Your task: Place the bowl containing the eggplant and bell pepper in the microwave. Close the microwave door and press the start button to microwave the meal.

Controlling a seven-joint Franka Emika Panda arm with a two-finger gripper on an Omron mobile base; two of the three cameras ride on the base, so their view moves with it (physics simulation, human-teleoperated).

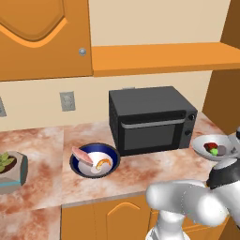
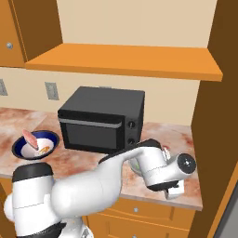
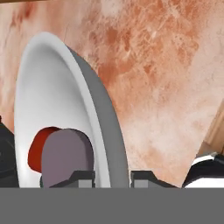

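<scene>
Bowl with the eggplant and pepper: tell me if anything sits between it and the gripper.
Nothing does. In the hand view the gripper straddles the bowl rim, one fingertip inside by the eggplant and bell pepper, one outside over the counter.

From the left base view, the black oven (image 1: 151, 119) blocks the counter (image 1: 140, 171) at my 12 o'clock, with the blue bowl (image 1: 94, 160) just beside it at 10. Bare counter runs in front of both. At 2 o'clock the bowl (image 1: 213, 147) sits hemmed between oven and the wooden side wall (image 1: 225, 89). In the hand view, my fingers (image 3: 83, 178) straddle its rim.
</scene>
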